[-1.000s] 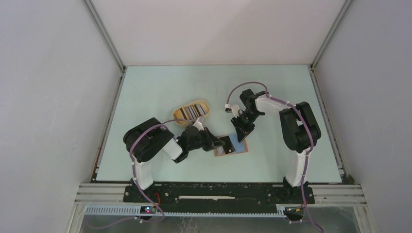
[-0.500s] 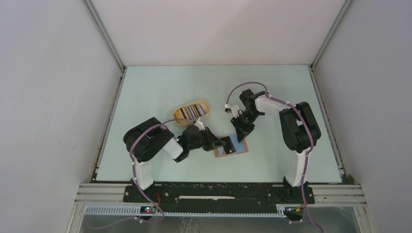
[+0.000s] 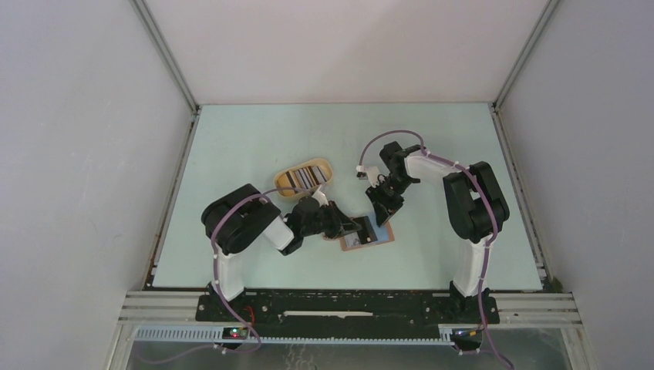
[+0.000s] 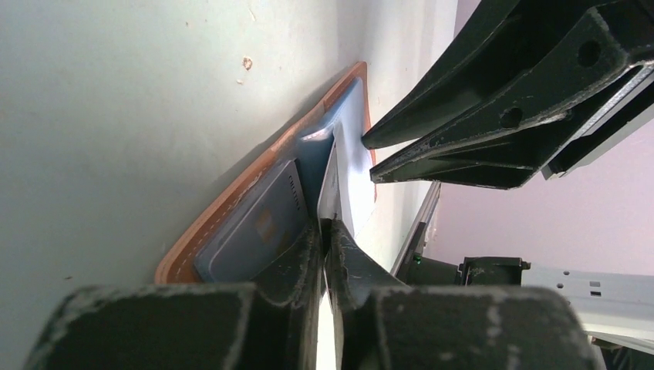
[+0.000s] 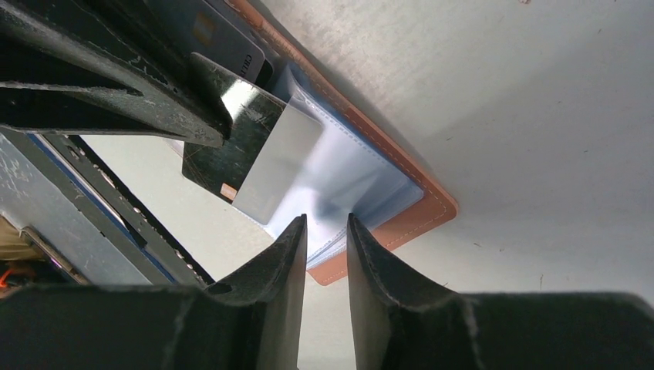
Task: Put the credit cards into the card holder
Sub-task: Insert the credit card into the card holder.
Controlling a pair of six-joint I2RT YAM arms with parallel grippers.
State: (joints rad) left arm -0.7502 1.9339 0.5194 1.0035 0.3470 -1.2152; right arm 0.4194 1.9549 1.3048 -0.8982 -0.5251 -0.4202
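Observation:
The reddish-brown card holder point(image 3: 371, 240) lies open on the table, its clear plastic sleeves point(image 5: 351, 173) showing. My left gripper point(image 3: 359, 227) is shut on a dark, shiny credit card point(image 5: 251, 150), seen edge-on in the left wrist view point(image 4: 330, 189), with the card's front end at the sleeves. A grey-blue card point(image 4: 254, 227) sits in the holder's left pocket. My right gripper point(image 3: 382, 216) hovers at the holder's far right end, jaws a narrow gap apart, tips point(image 5: 325, 220) just over the sleeve edge, empty. The holder's orange edge point(image 4: 224, 208) shows beside my left gripper point(image 4: 325, 225).
An oval tan tray point(image 3: 328, 167) holding several more cards point(image 3: 302, 179) stands behind the left arm, to the left of the holder. The two grippers face each other closely over the holder. Enclosure walls and rails bound the table.
My left arm has shifted a little to the right, bringing the held card further over the holder. The right arm has not visibly moved.

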